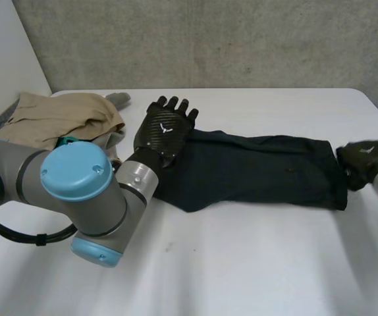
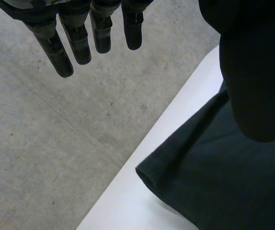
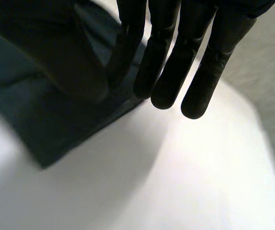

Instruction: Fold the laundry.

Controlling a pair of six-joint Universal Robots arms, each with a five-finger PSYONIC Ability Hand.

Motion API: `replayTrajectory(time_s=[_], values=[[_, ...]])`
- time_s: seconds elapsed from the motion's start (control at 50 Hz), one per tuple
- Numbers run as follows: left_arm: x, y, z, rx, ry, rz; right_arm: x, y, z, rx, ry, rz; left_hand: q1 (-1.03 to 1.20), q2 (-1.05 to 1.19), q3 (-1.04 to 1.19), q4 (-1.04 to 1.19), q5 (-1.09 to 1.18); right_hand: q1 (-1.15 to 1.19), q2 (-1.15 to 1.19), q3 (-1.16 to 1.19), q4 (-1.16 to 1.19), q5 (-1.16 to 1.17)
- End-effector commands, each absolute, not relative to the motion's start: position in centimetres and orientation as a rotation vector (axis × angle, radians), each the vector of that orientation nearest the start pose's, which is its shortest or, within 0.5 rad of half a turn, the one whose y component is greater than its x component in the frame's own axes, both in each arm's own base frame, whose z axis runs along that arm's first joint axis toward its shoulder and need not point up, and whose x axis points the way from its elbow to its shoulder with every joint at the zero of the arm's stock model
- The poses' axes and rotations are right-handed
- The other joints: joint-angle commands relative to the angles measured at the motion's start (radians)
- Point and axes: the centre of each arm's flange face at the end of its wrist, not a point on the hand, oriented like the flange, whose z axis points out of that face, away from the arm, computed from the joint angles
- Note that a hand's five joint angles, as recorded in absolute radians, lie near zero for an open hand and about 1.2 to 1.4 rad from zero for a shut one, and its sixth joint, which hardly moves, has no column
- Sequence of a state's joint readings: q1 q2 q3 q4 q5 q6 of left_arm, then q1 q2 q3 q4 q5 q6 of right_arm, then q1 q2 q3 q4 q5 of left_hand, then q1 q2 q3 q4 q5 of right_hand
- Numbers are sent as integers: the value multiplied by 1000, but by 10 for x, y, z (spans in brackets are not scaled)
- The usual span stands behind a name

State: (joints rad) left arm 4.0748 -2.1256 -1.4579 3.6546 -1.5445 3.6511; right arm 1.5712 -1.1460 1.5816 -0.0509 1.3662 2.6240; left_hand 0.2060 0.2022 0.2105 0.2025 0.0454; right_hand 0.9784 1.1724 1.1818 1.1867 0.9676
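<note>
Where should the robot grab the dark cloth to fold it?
Probably take the dark cloth at its two short ends, one hand from each side: it lies flat and long across the table, and the left hand and right hand are at those ends.

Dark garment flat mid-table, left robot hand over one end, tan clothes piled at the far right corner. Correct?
No. Head view: the tan clothes are piled at the far left corner. The dark garment mid-table, left robot hand over one end: both correct.
</note>
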Motion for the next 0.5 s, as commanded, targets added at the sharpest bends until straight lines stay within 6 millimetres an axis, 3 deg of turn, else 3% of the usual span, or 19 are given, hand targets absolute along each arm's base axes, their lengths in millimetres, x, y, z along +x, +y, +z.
replayTrajectory(time_s=[0.02,0.1,0.16,0.18,0.2,0.22,0.38,0.5], values=[[-351,-254,202,1209,1832,-2397,134,-345,200,-1076,2570,-1965,-31,-28,-36,-28,-45,418,224,215,210,254],[-347,-253,204,1191,1848,-2400,136,-348,207,-1233,2545,-2008,-31,-28,-36,-28,-45,418,224,215,210,254],[-343,-255,204,1171,1873,-2402,148,-346,209,-1292,2496,-2019,-31,-28,-36,-28,-45,340,146,137,132,177],[-342,-255,204,1167,1882,-2401,153,-345,210,-1296,2482,-2021,-31,-28,-36,-28,-45,20,-174,-183,-188,-144],[-342,-254,204,1164,1887,-2403,159,-342,208,-1299,2472,-2006,-31,-28,-36,-28,-45,-509,-703,-713,-718,-673],[-341,-254,203,1158,1900,-2400,161,-341,207,-1293,2468,-1996,-31,-28,-36,-28,-45,-587,-781,-791,-796,-751],[-337,-253,199,1148,1936,-2389,167,-327,195,-909,2490,-1789,-31,-28,-36,-28,-45,-579,-773,-783,-788,-743],[-337,-252,199,1154,1941,-2386,165,-318,165,-874,2509,-1609,-31,-28,-36,-28,-45,-480,-674,-683,-688,-643]])
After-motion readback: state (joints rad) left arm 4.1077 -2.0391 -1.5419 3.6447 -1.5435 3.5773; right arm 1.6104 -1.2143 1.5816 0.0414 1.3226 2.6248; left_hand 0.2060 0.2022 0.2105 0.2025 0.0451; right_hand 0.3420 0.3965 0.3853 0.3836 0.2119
